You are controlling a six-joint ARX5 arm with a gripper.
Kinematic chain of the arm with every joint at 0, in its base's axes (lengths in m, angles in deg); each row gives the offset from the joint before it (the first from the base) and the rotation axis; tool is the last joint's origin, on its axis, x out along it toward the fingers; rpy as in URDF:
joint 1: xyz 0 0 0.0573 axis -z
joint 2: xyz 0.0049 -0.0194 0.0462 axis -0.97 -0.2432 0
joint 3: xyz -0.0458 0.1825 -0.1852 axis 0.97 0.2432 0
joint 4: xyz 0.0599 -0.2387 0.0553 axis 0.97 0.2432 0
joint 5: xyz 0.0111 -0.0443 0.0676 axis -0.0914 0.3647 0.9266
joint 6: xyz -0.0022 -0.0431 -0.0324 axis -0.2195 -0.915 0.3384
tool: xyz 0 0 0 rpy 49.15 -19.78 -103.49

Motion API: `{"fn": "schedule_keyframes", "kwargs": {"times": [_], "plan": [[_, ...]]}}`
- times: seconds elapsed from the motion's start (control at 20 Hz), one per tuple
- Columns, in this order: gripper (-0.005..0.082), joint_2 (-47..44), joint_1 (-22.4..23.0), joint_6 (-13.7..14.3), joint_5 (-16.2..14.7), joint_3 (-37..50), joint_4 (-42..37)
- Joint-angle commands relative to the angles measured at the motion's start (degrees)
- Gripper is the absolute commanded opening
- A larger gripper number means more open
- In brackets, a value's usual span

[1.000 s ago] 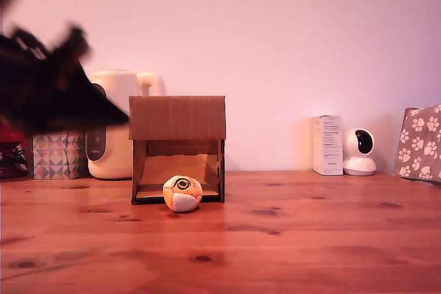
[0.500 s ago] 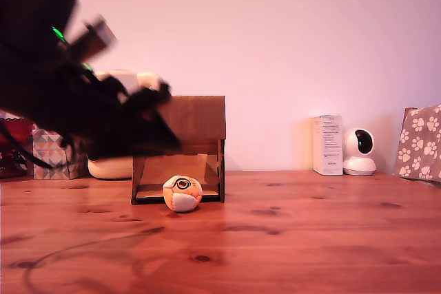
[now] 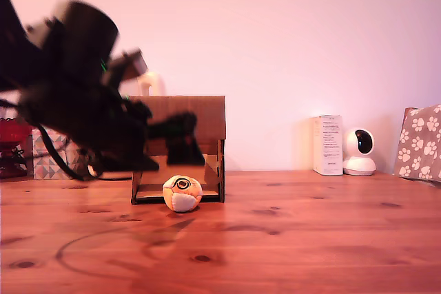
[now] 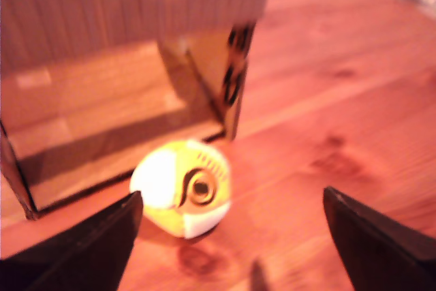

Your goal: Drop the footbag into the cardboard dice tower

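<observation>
The footbag point(image 3: 182, 193), orange and white with a dark eye-like mark, lies on the wooden table just in front of the cardboard dice tower's point(image 3: 207, 118) open lower front. My gripper point(image 3: 185, 141), black and motion-blurred, hangs a little above the footbag, in front of the tower's face. In the wrist view the footbag point(image 4: 182, 187) rests at the foot of the tower point(image 4: 129, 66), a bit ahead of my gripper point(image 4: 231, 250). The two dark fingers point(image 4: 88, 250) stand wide apart and touch nothing.
A cream kettle point(image 3: 148, 82) and a patterned tissue box point(image 3: 52, 156) stand behind the arm at the exterior view's left. A white carton point(image 3: 326, 144), a small white camera point(image 3: 359, 151) and a paw-print bag point(image 3: 420, 142) line the back right. Bare table point(image 3: 310, 239) lies in front.
My arm has swung in from the exterior view's left and come down, bringing the gripper in front of the tower above the footbag. The footbag has not moved.
</observation>
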Motion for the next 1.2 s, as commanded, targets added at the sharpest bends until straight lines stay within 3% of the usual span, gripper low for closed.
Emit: {"fn": "schedule_keyframes", "kwargs": {"times": [0.0, 0.5, 0.7, 0.95, 1.05, 1.15], "plan": [[0.0783, -3.0, 0.1, 1.3, 0.8, -1.2, -0.2], [0.0776, -9.9, -3.2, 1.7, 2.6, -5.7, -0.6], [0.0739, -12.7, -3.8, 1.2, -2.2, -7.8, -0.6], [0.0739, -14.9, -3.6, 1.3, -2.4, -9.9, -0.6], [0.0672, -14.9, -3.7, 1.3, -2.4, -9.9, -0.6], [0.0482, -14.9, -3.6, 1.2, -2.3, -9.9, -0.7]]}}
